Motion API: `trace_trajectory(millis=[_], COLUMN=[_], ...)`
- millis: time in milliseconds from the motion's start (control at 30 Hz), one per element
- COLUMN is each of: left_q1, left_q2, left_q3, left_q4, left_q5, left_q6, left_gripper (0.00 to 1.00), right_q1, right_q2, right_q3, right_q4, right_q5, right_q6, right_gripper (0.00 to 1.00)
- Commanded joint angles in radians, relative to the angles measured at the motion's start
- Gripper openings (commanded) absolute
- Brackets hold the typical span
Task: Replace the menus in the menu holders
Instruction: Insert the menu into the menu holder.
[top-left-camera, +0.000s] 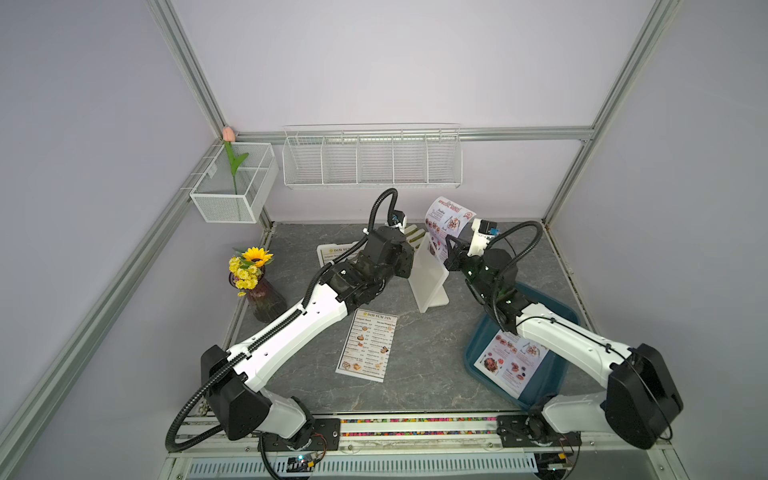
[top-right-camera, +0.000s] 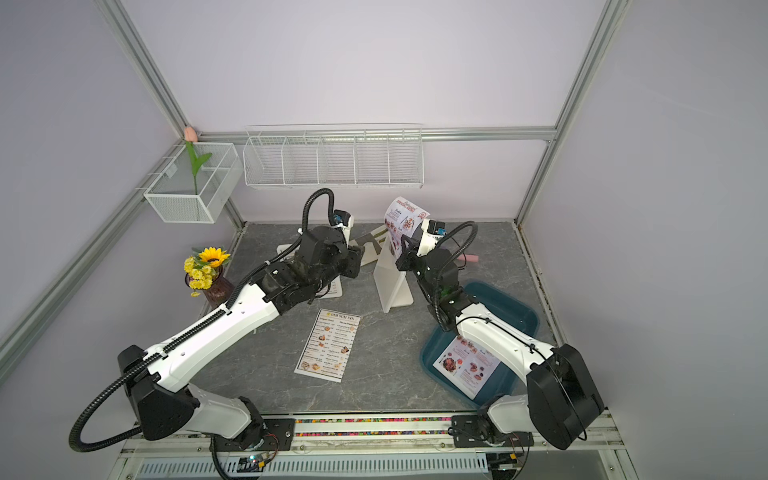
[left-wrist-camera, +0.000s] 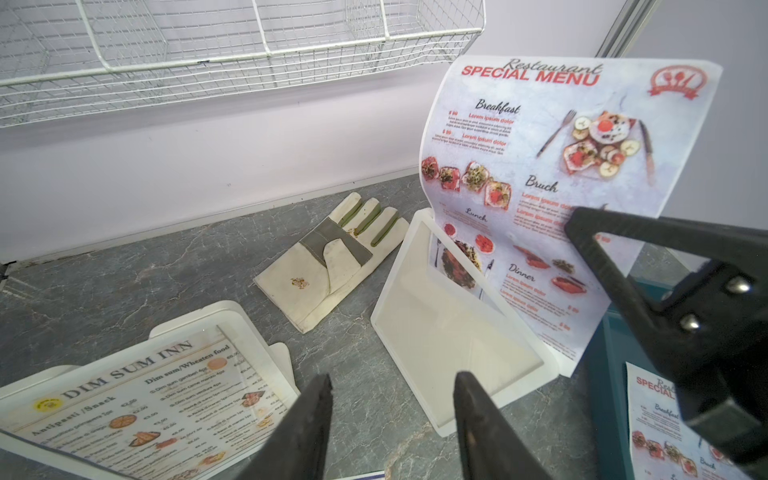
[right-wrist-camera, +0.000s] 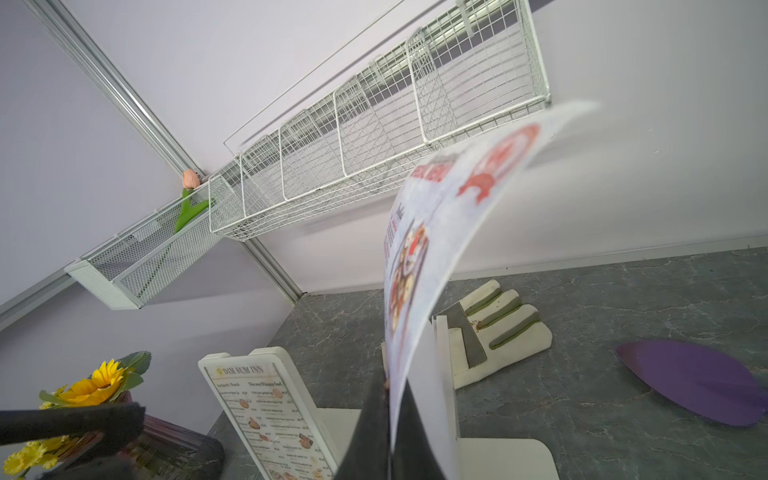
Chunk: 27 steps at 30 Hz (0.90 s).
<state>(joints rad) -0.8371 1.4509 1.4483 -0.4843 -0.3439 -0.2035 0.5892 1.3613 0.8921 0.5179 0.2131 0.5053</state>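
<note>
Steadying the upright menu holder (top-left-camera: 428, 278) looks wise while the curling SPECIAL MENU sheet (top-left-camera: 446, 216), one lower corner in its slot, gets squared and fed straight down by the right gripper (top-left-camera: 449, 245) pinching it, the left gripper (left-wrist-camera: 392, 382) hovering part-open, empty, beside.

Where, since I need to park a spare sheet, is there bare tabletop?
Barest: the tabletop between the loose DIM SUM INN menu and the teal tray, in front of the upright menu holder; also the front strip by the rail. Crowded at the back: glove, right gripper clamping a SPECIAL MENU.
</note>
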Motion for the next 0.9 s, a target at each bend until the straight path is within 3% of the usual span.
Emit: trace_trajectory(millis=[0,500,867], left_q1=[-0.001,-0.002,-0.002], left_q2=[-0.020,-0.052,-0.078], left_q3=[-0.015,-0.043,-0.067], left_q4=[0.010,0.012,0.016], left_q5=[-0.006,-0.013,-0.019], left_q6=[-0.005,-0.014,-0.021], left_gripper=[0.50,0.50,0.50], right_q1=[0.011,0.041,0.045], right_q2=[-0.009,-0.018,0.009], right_q3=[0.002,0.008,0.038], right_q4=[-0.014,-0.010,0.031], right_q5=[0.025,0.069,0.081], right_q6=[-0.016,-0.057,0.027], right_gripper=[0.07,0.07,0.07])
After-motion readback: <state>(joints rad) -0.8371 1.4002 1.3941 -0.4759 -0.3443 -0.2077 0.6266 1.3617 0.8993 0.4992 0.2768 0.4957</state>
